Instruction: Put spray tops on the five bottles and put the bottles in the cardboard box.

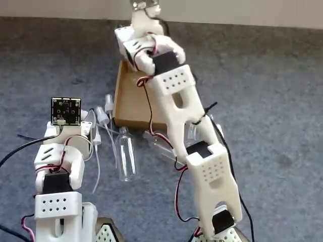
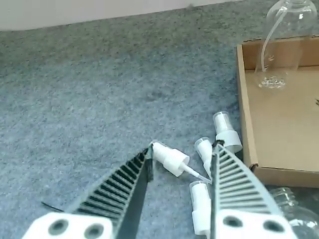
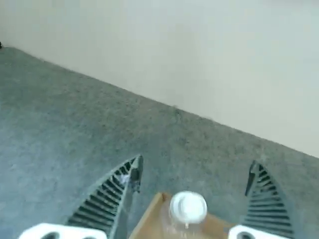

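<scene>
On grey carpet (image 1: 282, 101) meeting a pale wall (image 3: 199, 50), the left gripper (image 2: 183, 148) and right gripper (image 3: 196, 163) both stand released.

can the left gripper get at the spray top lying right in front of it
Probably yes. The left gripper is open and the spray top lies uncovered on the carpet between its jaws. Other tops lie close on one side and might get nudged.
</scene>
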{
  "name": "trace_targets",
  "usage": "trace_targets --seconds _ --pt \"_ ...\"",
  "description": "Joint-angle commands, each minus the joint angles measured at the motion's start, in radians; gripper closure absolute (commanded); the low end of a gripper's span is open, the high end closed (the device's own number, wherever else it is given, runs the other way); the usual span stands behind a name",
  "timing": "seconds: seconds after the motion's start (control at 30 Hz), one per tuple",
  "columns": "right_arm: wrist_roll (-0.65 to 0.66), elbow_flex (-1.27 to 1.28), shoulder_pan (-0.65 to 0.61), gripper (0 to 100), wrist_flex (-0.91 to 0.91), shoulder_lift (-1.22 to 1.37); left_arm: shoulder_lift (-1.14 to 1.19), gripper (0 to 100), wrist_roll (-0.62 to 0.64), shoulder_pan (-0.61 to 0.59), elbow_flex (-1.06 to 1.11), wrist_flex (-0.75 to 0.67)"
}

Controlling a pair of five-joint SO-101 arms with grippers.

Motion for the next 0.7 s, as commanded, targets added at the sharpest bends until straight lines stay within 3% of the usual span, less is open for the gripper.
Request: trace_targets --seconds 0.0,0.2,0.37,0.57,0.67 --pt "0.0 -0.372 -0.012 73.1 0.415 -0.021 -0.007 83 0.002 -0.013 -0.004 -0.02" --pt "0.0 -0.605 -0.007 73.1 0.789 -0.019 -0.007 83 0.002 -0.004 -0.004 -0.02" --pt "0.017 -0.625 0.125 80.7 0.792 -0.027 -0.005 83 0.002 0.01 -0.002 -0.02" --pt "0.239 -0.624 0.352 82.7 0.792 -0.027 -0.005 83 0.002 0.007 -0.002 -0.021" --pt "0.276 -0.622 0.473 82.7 0.792 -0.021 -0.005 83 0.002 0.007 -0.002 -0.021"
